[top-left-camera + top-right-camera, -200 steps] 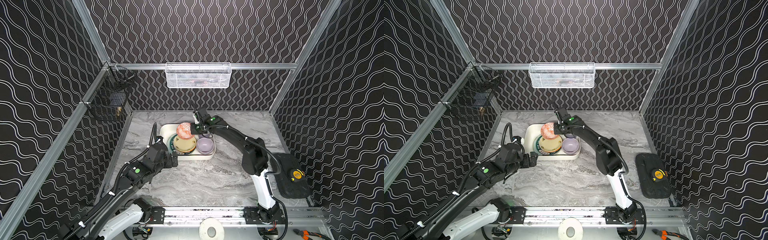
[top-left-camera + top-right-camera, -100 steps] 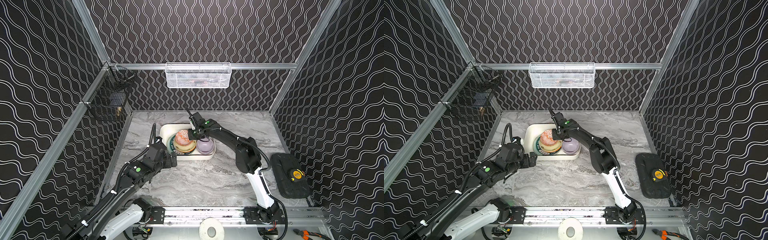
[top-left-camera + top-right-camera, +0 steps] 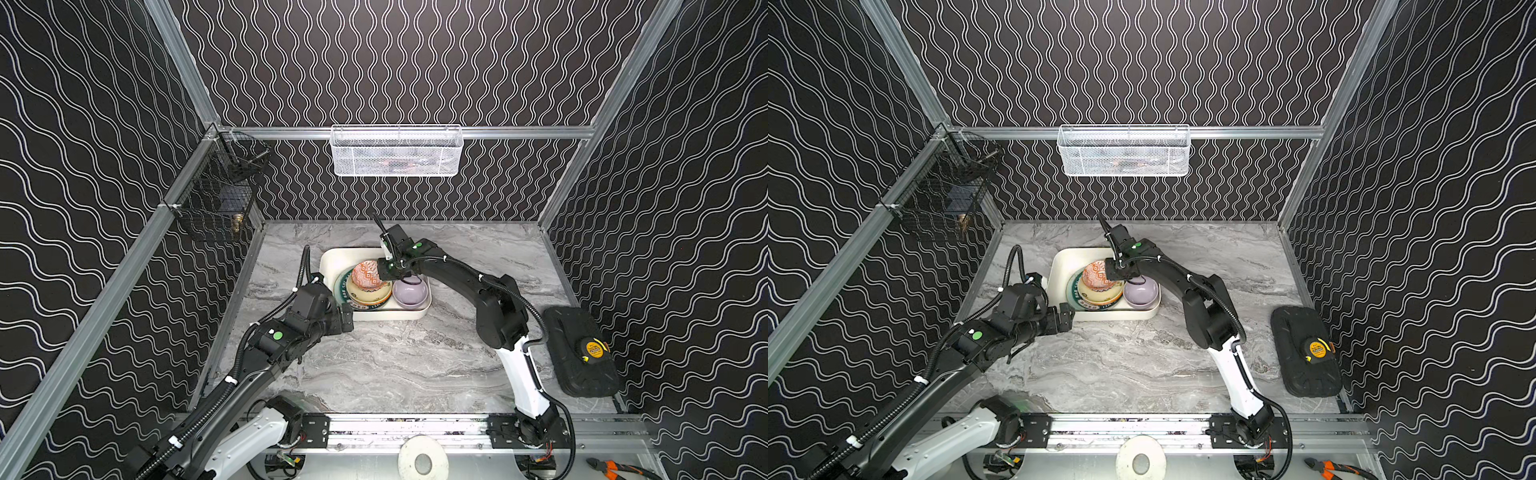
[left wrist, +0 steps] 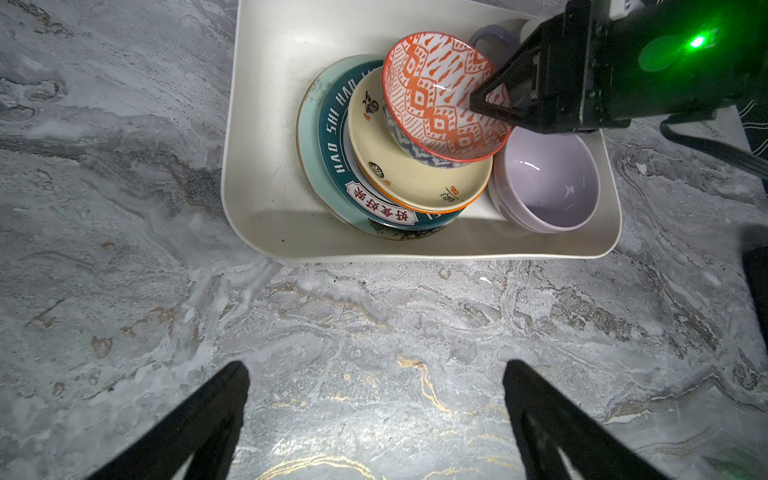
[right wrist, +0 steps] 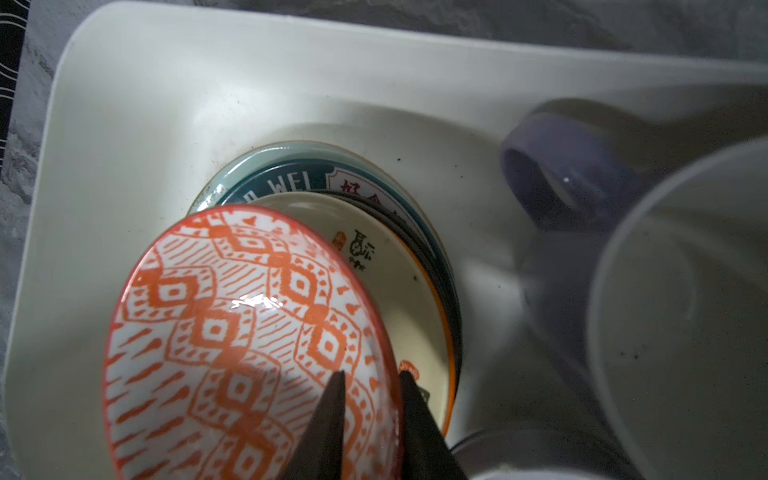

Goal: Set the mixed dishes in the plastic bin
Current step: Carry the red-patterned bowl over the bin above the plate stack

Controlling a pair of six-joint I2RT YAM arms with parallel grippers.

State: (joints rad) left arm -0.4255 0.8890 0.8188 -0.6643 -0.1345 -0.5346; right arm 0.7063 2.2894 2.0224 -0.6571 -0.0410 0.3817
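The plastic bin [image 3: 332,259] [image 3: 1063,266] [image 4: 270,124] [image 5: 166,104] holds the mixed dishes. A stack of a mint plate [image 4: 307,137], a lettered green-rimmed plate [image 4: 332,124] and a cream plate [image 4: 399,166] carries the orange-patterned bowl [image 3: 368,276] [image 3: 1098,274] [image 4: 432,95] [image 5: 232,332], which lies tilted on top. Beside the stack are a lavender bowl [image 3: 410,291] [image 4: 552,183] and a lavender mug [image 5: 552,178]. My right gripper [image 3: 384,270] [image 3: 1113,270] [image 5: 372,374] straddles the patterned bowl's rim, narrowly open, with its inner finger off the wall. My left gripper [image 3: 347,318] [image 3: 1066,318] [image 4: 374,370] is wide open and empty over the marble, just in front of the bin.
A white mesh basket [image 3: 397,151] hangs on the back rail and a black wire basket [image 3: 216,203] on the left rail. A black case with a yellow tape measure [image 3: 579,353] lies at the right. Pliers [image 3: 615,467] and a tape roll [image 3: 422,461] sit by the front rail.
My right gripper brought the orange-patterned bowl down from above the bin's back onto the plate stack, and its jaws have eased apart. The left arm has stayed put.
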